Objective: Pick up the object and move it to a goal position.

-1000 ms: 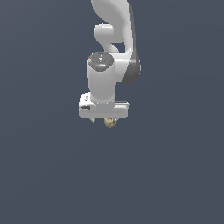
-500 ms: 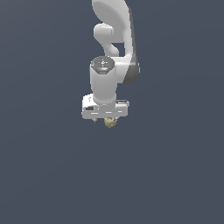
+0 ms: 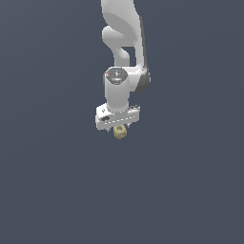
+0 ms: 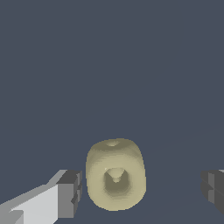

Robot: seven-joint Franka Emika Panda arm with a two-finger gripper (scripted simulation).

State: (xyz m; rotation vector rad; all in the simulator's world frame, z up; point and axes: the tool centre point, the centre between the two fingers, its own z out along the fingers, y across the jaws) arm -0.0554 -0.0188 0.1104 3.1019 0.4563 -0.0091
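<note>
The object (image 4: 115, 175) is a small pale yellow-tan rounded lump with dimples on its faces, resting on the dark grey floor. In the wrist view it lies between my gripper's (image 4: 142, 190) two dark fingertips (image 4: 70, 192), with a narrow gap to one and a wide gap to the other; neither touches it. The gripper is open. In the exterior view the white gripper (image 3: 119, 128) hangs straight down over the object (image 3: 120, 133), which peeks out just below the hand; the fingers are mostly hidden there.
The white arm (image 3: 125, 38) rises toward the top of the exterior view. A plain dark grey floor (image 3: 57, 190) surrounds the object on every side.
The hand has turned slightly about its vertical axis, so its crossbar now sits slanted in the exterior view. The object has stayed where it was.
</note>
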